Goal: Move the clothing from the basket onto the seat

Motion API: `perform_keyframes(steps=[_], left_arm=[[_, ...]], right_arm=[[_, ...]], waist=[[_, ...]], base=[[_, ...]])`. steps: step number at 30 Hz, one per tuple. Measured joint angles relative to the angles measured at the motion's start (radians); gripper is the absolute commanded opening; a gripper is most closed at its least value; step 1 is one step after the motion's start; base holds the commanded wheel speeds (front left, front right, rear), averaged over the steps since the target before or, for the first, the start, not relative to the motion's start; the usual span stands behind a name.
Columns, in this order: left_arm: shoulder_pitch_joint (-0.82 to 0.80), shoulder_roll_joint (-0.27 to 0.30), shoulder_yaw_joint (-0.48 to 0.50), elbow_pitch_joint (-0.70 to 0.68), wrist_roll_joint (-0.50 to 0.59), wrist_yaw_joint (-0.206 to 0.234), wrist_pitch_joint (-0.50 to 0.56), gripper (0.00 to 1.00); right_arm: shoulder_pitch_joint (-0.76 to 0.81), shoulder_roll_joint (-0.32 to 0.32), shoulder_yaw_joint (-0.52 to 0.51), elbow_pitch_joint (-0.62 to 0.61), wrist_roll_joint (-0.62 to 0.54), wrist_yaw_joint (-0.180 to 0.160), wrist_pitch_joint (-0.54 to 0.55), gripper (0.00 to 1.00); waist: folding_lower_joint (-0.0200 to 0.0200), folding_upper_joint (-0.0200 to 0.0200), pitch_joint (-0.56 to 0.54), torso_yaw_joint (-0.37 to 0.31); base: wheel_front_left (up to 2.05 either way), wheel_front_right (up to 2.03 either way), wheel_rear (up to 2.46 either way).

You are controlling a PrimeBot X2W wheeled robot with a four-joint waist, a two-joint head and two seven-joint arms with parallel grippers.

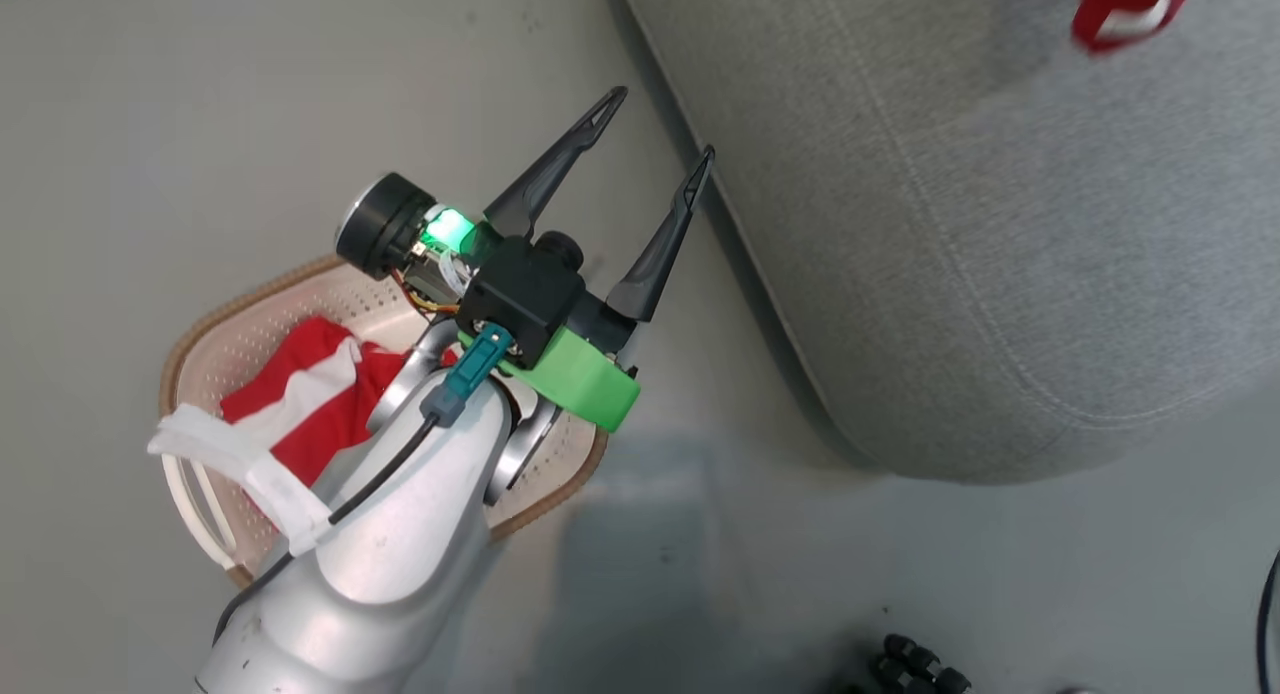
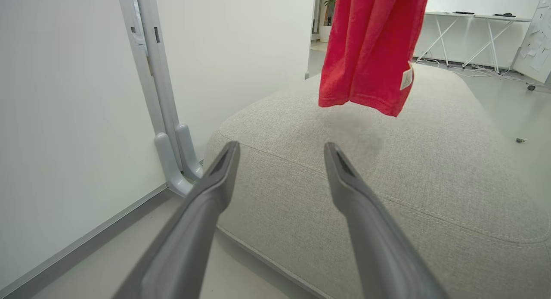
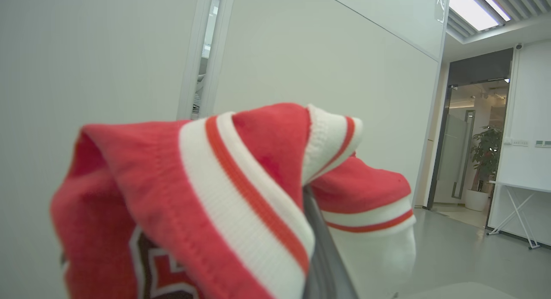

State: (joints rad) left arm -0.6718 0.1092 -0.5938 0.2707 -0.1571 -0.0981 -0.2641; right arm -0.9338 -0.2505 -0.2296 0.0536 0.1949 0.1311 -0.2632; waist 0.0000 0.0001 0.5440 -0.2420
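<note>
My left gripper (image 1: 662, 124) stands open above the floor, between the basket (image 1: 200, 339) and the seat (image 1: 950, 224), with nothing between its fingers. A red and white piece of clothing (image 1: 310, 379) lies in the basket, partly hidden by my left arm. In the left wrist view the open left gripper (image 2: 280, 149) points at the seat (image 2: 430, 174), and a second red garment (image 2: 370, 49) with a small white label hangs above the cushion. That garment (image 3: 241, 195), with white stripes and dark lettering, drapes over my right gripper (image 3: 317, 230), which is shut on it. Its edge (image 1: 1120, 14) shows at the top right of the head view.
A white partition wall with grey feet (image 2: 172, 161) stands left of the seat. A small dark object (image 1: 915, 669) lies on the floor at the bottom of the head view. White trestle tables (image 2: 465, 27) and a potted plant (image 3: 486, 161) are far behind.
</note>
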Motion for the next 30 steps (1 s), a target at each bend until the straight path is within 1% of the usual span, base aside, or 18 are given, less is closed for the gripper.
perform_keyframes(steps=[8, 13, 18, 21, 25, 30], left_arm=[[-0.053, -0.009, -0.013, -0.008, 0.020, -0.003, 0.000, 1.00], [-0.078, -0.011, -0.012, -0.014, 0.026, -0.003, 0.000, 1.00], [-0.093, -0.016, -0.013, -0.020, 0.028, -0.003, 0.000, 1.00], [-0.098, -0.018, -0.012, -0.022, 0.031, -0.002, 0.000, 1.00], [-0.098, -0.019, -0.011, -0.022, 0.031, 0.000, 0.000, 1.00], [-0.098, -0.019, -0.005, -0.021, 0.031, 0.000, 0.000, 1.00]], right_arm=[[-0.238, -0.117, -0.037, 0.125, -0.013, 0.000, 0.000, 0.00], [-0.320, -0.158, -0.027, 0.286, -0.026, 0.000, 0.000, 0.00], [-0.330, -0.175, -0.011, 0.439, -0.048, 0.000, 0.000, 0.00], [-0.329, -0.172, -0.012, 0.503, -0.051, 0.000, 0.000, 0.00], [-0.295, -0.166, -0.015, 0.559, -0.054, 0.000, 0.000, 0.00], [-0.229, -0.151, -0.013, 0.598, -0.050, 0.000, 0.000, 0.00]], waist=[[0.0000, 0.0000, 0.131, 0.042], [0.0001, 0.0000, 0.202, 0.070], [0.0001, 0.0000, 0.265, 0.100], [0.0001, 0.0000, 0.294, 0.116], [0.0001, 0.0000, 0.321, 0.133], [0.0002, 0.0000, 0.325, 0.143]], base=[[0.00, 0.00, 0.00], [0.00, 0.00, 0.00], [0.00, 0.00, 0.00], [0.00, 0.00, 0.00], [0.00, 0.00, 0.00], [0.00, 0.00, 0.00]])
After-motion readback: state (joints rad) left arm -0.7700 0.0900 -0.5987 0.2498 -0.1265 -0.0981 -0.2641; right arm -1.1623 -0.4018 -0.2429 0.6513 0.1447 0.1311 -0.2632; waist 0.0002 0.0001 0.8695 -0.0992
